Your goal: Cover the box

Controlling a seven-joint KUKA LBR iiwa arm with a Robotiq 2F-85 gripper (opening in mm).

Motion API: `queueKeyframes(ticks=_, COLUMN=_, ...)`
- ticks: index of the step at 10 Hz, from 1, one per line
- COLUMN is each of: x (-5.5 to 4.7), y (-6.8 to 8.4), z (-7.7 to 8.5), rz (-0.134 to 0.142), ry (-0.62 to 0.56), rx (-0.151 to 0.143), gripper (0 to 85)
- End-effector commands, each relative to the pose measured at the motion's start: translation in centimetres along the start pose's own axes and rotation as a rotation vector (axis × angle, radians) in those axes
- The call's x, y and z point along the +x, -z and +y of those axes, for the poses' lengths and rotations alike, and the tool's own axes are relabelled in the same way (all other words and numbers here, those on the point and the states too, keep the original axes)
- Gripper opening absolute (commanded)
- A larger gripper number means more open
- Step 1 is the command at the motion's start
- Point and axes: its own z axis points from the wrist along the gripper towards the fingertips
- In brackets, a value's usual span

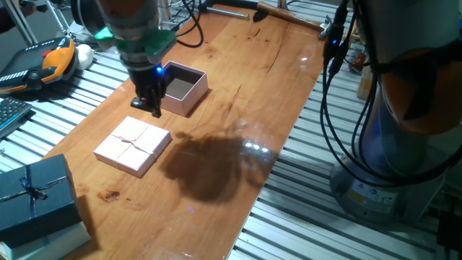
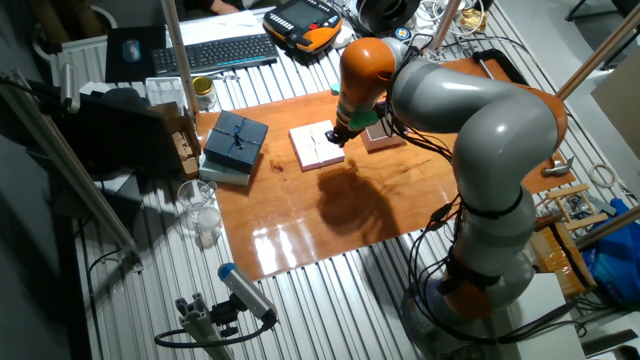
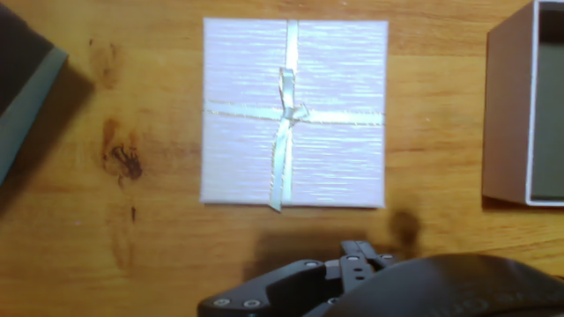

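Gripper (image 3: pixel 352 264) above the lid (image 3: pixel 294 113), jaws shut; box (image 1: pixel 181 87) open just beyond the lid on the surface (image 1: pixel 238 87); risk: off-centre grasp snags the string (image 3: pixel 282 132), tilting lid.

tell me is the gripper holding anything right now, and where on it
Nothing is held. The gripper hovers between the open box and the lid, which lies flat on the table, untouched.

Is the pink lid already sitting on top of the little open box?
No, the pink lid lies flat on the wooden table, apart from the open box, whose inside is uncovered.
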Motion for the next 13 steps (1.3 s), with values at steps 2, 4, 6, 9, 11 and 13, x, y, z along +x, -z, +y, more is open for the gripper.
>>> queueKeyframes(ticks=2, x=-0.5, y=-0.4, z=0.5, rz=0.0, ry=-0.002, rx=0.003, gripper=0.0)
queueKeyframes(ticks=4, x=-1.0, y=-1.1, z=0.8, rz=-0.005, ry=-0.005, rx=-0.011, gripper=0.0)
queueKeyframes(ticks=6, x=-1.5, y=-2.0, z=0.9, rz=0.0, ry=-0.002, rx=-0.017, gripper=0.0)
queueKeyframes(ticks=9, x=-2.2, y=-3.8, z=1.0, rz=-0.002, ry=-0.01, rx=-0.028, gripper=0.0)
queueKeyframes(ticks=11, x=-2.5, y=-4.7, z=1.1, rz=0.001, ry=-0.018, rx=-0.032, gripper=0.0)
queueKeyframes(ticks=13, x=-2.8, y=-5.7, z=1.1, rz=0.0, ry=-0.024, rx=-0.035, gripper=0.0)
